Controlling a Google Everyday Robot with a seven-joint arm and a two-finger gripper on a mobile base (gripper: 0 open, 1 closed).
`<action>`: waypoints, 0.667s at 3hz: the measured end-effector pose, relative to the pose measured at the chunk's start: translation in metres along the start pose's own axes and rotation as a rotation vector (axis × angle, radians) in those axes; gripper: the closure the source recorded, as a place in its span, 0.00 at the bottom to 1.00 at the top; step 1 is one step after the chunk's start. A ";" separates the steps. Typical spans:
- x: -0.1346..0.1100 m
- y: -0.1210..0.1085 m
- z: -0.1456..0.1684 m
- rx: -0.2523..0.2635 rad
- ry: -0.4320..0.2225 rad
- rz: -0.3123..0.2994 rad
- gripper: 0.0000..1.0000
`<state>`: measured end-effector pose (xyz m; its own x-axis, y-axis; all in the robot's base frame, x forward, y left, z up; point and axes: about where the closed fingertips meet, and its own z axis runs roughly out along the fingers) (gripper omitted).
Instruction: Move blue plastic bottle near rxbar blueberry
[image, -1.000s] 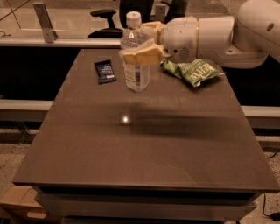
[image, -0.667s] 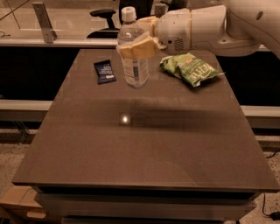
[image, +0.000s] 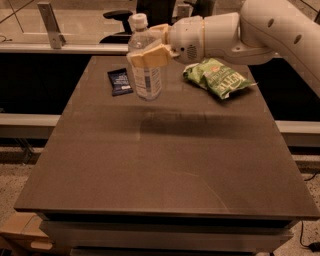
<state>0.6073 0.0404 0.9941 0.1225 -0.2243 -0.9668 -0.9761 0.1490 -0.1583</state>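
Note:
The blue plastic bottle is clear with a white cap and stands upright, its base at or just above the table near the back. My gripper reaches in from the right and is shut on the bottle's upper body. The rxbar blueberry, a small flat dark blue wrapper, lies on the table just left of the bottle, a short gap away.
A crinkled green chip bag lies at the back right of the brown table. My white arm spans above the back right. A counter and an office chair stand behind the table.
The gripper has carried the bottle a little to the left, closer to the dark blue wrapper.

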 end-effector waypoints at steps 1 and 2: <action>0.014 -0.007 0.027 -0.013 -0.030 0.010 1.00; 0.018 -0.013 0.033 -0.010 -0.037 0.002 1.00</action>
<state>0.6281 0.0666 0.9718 0.1268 -0.1879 -0.9740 -0.9780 0.1400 -0.1544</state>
